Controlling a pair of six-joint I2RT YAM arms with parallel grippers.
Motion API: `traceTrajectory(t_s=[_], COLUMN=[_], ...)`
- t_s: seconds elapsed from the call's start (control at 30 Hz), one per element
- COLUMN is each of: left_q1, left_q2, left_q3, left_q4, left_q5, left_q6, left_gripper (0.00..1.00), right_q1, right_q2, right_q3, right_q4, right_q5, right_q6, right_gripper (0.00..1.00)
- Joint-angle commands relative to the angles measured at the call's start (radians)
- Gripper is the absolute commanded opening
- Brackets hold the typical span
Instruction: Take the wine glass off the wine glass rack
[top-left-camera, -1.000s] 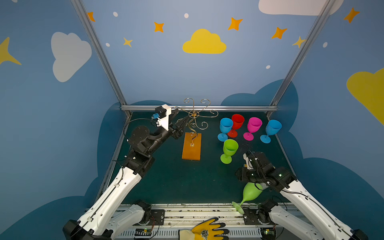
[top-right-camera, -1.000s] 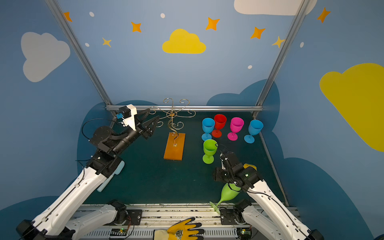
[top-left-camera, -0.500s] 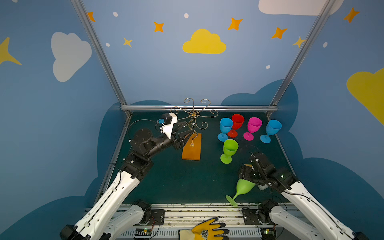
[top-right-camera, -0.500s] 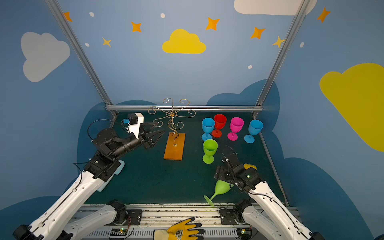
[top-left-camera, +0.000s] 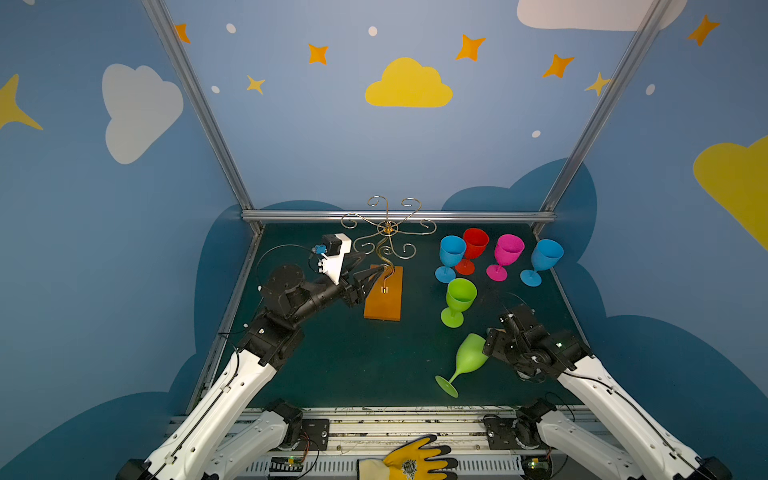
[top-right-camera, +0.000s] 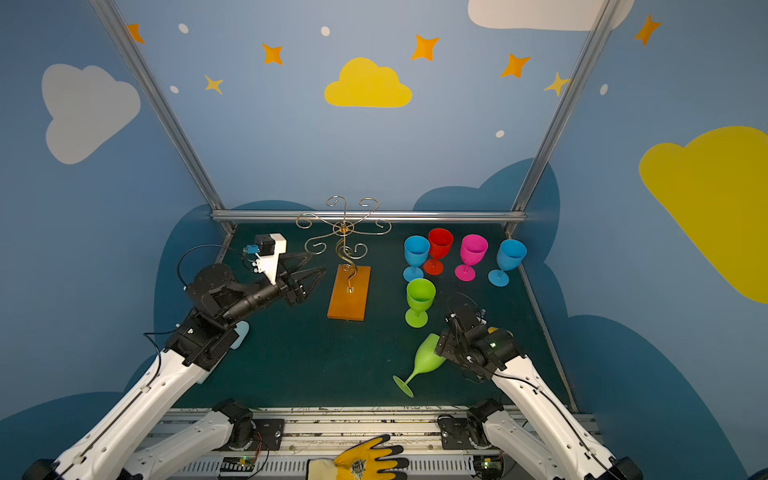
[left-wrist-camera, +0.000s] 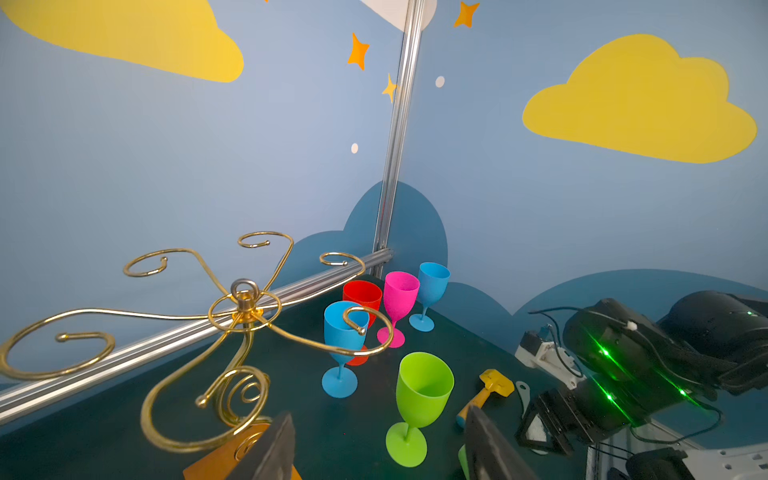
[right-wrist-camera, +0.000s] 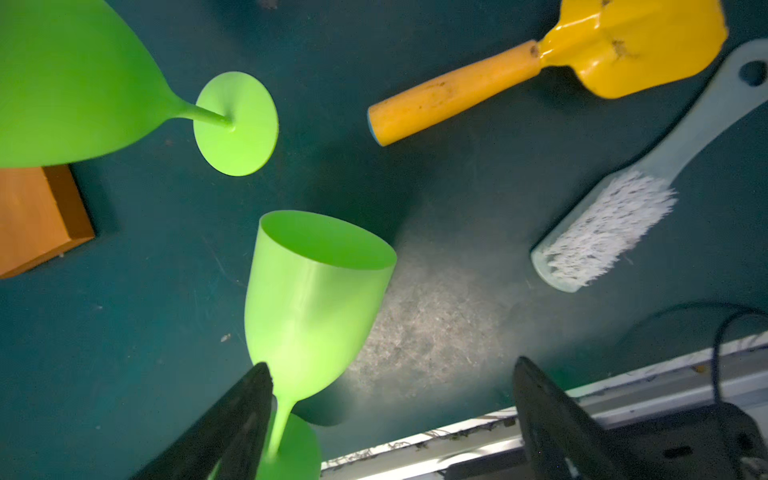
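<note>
There are six wine glasses, one wine glass rack, one brush, one scoop and one glove.

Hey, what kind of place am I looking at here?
Probably a robot training cell, not a home: arms mounted on a rail, an aluminium frame with painted walls, and wine glasses on a mat.

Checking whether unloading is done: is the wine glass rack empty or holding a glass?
Empty: in both top views no glass hangs on the wine glass rack.
</note>
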Motion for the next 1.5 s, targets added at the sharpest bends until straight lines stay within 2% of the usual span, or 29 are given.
traceTrajectory(t_s=[0.0,0.1,0.27,0.47,0.63,0.73,0.8,0.97,1.13,1.37,1.47], left_q1=[-0.001,-0.001,-0.001,-0.001,-0.001,-0.001,-0.003,-0.003,-0.004,-0.005,-0.005], left_q2=[-0.035,-0.044,-0.043,-0.078,-0.106,-0.1,-0.092,-0.117,-0.153,-0.155,-0.166], left_q3=[-0.019,-0.026,-0.016,-0.069,-0.123,-0.126,-0.133,-0.206,-0.256,-0.268,-0.28], left_q4=[-0.01,-0.014,-0.078,-0.151,-0.163,-0.234,-0.285,-0.295,-0.287,-0.338,-0.345], left_q5=[-0.016,-0.018,-0.008,-0.006,-0.006,0.011,0.035,0.066,0.071,0.098,0.099], left_q6=[-0.02,-0.023,-0.04,-0.091,-0.135,-0.164,-0.179,-0.251,-0.283,-0.292,-0.297], left_gripper=[0.64,0.65,0.65,0.65,0.65,0.65,0.64,0.64,0.64,0.64,0.64], right_q1=[-0.004,0.002,0.002,0.022,0.046,0.04,0.028,-0.015,-0.04,-0.064,-0.065], right_q2=[0.034,0.044,0.033,0.065,0.094,0.083,0.068,0.119,0.205,0.306,0.354], right_q3=[-0.056,-0.1,-0.124,-0.162,-0.104,-0.073,-0.072,-0.016,0.002,0.015,0.042], right_q4=[0.121,0.201,0.295,0.403,0.381,0.371,0.397,0.423,0.459,0.442,0.391], right_q5=[-0.154,-0.216,-0.175,-0.254,-0.193,-0.116,-0.105,-0.203,-0.249,-0.289,-0.363], right_q6=[0.013,0.04,-0.01,0.011,-0.07,-0.125,-0.193,-0.356,-0.455,-0.479,-0.471], right_gripper=[0.89,0.89,0.89,0.89,0.89,0.89,0.89,0.89,0.89,0.89,0.89])
